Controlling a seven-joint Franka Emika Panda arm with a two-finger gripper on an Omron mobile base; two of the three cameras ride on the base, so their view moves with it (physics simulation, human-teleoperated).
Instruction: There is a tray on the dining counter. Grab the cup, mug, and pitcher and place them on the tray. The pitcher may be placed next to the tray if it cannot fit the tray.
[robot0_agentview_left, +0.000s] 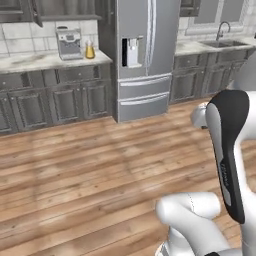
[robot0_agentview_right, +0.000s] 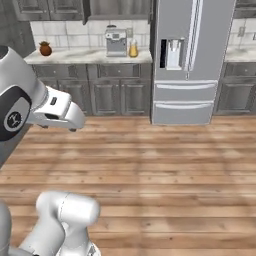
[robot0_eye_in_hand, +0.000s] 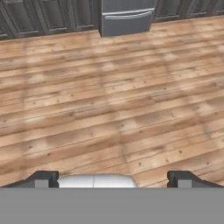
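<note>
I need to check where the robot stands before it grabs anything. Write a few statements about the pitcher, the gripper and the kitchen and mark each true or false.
1. The pitcher stands on the back counter beside the coffee machine. True.
2. The gripper is shut on the pitcher. False: its fingers stand wide apart over bare wood floor, holding nothing.
3. The fridge is to the right of the pitcher in both base views. True.
4. A brown pot sits on the floor. False: it stands on the back counter, left of the coffee machine.
5. The fridge's lower drawers hang open. False: they are closed.
</note>
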